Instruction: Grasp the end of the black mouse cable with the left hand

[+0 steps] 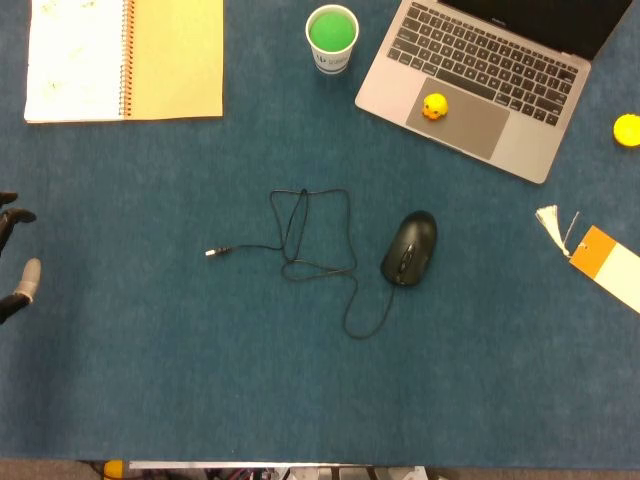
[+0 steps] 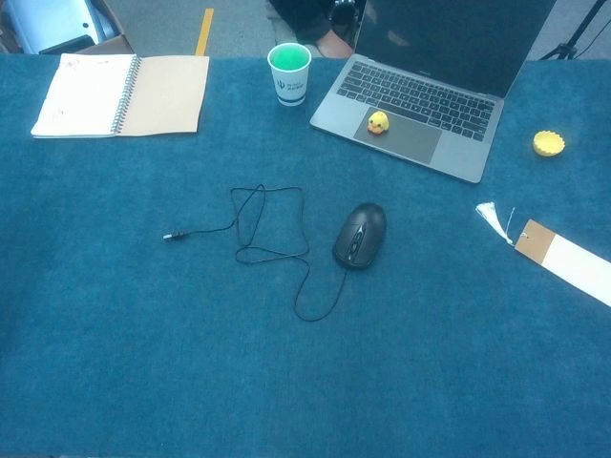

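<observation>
A black mouse [image 1: 409, 248] [image 2: 360, 234] lies in the middle of the blue table. Its thin black cable [image 1: 347, 232] [image 2: 304, 229] runs in loose loops to the left. The cable's plug end [image 1: 212, 252] [image 2: 172, 236] lies free on the cloth, pointing left. Only the fingertips of my left hand [image 1: 14, 260] show at the far left edge of the head view, spread apart with nothing in them, well to the left of the plug. The chest view does not show that hand. My right hand is in neither view.
An open spiral notebook [image 1: 125, 58] [image 2: 124, 93] lies at the back left. A cup with a green top [image 1: 332, 38] [image 2: 289, 72] stands beside an open laptop [image 1: 480, 80] [image 2: 420, 105] carrying a small yellow duck [image 1: 434, 106]. A tagged card [image 1: 600, 262] [image 2: 563, 256] lies right.
</observation>
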{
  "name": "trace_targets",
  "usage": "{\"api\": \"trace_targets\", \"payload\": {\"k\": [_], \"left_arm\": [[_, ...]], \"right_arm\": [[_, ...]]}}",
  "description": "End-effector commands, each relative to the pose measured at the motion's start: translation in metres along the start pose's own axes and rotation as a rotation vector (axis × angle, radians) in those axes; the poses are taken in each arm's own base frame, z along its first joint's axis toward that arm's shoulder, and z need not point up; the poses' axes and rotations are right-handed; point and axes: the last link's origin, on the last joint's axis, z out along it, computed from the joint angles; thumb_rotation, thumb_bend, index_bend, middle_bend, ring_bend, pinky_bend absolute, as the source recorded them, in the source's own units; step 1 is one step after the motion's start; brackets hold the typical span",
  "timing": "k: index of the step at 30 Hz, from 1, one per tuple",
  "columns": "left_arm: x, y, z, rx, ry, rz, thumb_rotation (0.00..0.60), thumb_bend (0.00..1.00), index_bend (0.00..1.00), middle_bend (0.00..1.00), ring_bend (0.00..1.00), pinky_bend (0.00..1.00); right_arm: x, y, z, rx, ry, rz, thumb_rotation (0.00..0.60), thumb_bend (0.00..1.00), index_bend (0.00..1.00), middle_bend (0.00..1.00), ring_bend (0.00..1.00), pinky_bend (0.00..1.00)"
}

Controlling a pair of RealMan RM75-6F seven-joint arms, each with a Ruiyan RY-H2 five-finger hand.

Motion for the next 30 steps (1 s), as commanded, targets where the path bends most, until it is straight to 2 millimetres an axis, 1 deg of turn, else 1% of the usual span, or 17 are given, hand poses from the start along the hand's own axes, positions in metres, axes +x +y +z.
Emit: {"api": "trace_targets", "payload": {"k": [1, 8, 14, 17, 20, 30], "left_arm": [[0.0, 0.0, 0.0, -0.001, -0.001, 0.001, 0.6, 0.34, 0.33, 0.24, 0.01, 0.0], [-0.001, 0.0, 0.001, -0.013, -0.01, 0.005, 0.6, 0.34, 0.33, 0.24, 0.01, 0.0], [-0.003, 0.005, 0.009, -0.051, -0.059, 0.008, 0.6, 0.34, 0.33, 0.24, 0.01, 0.0], [-0.011, 0.01, 0.012, -0.079, -0.106, 0.005, 0.6, 0.34, 0.33, 0.24, 0.01, 0.0], [-0.024, 0.018, 0.015, -0.116, -0.177, 0.014, 0.6, 0.34, 0.33, 0.24, 0.01, 0.0], [-0.056, 0.048, 0.037, -0.158, -0.284, -0.033, 0.6, 0.3, 0.35, 0.24, 0.01, 0.0]], "right_arm": [[-0.001, 0.0, 0.0, 0.0, -0.002, 0.0, 0.6, 0.37, 0.61, 0.45, 0.35, 0.42], [0.0, 0.001, 0.0, 0.0, 0.0, -0.001, 0.6, 0.37, 0.61, 0.45, 0.35, 0.42], [0.0, 0.0, 0.0, 0.002, 0.0, -0.001, 0.6, 0.37, 0.61, 0.45, 0.35, 0.42], [0.0, 0.001, 0.0, -0.001, -0.002, -0.001, 0.6, 0.37, 0.61, 0.45, 0.35, 0.42], [-0.001, 0.001, 0.0, -0.001, -0.004, -0.001, 0.6, 0.37, 0.61, 0.45, 0.35, 0.42], [-0.002, 0.006, 0.001, -0.017, -0.008, -0.006, 0.6, 0.37, 0.61, 0.45, 0.35, 0.42]]}}
